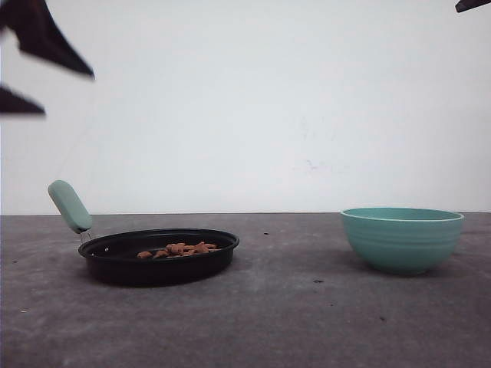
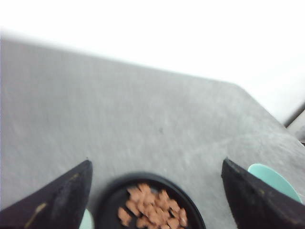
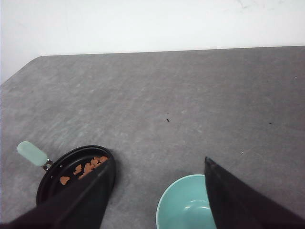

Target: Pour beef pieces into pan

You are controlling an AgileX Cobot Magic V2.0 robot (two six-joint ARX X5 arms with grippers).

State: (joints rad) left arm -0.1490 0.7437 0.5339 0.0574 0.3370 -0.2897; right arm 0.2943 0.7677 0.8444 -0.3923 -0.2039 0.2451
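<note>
Both end effectors, left and right, gape wide, empty, touching nothing.

Grey table bears pan (left) and bowl.

Black pan with mint handle at left, holding beef pieces; teal bowl right of it, apart; right gripper spread above both.

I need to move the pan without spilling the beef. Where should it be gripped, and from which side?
Probably by the mint-green handle, approached from the robot's left. It sticks out from the pan on that side and angles upward, clear of the table and of the beef pieces inside.
</note>
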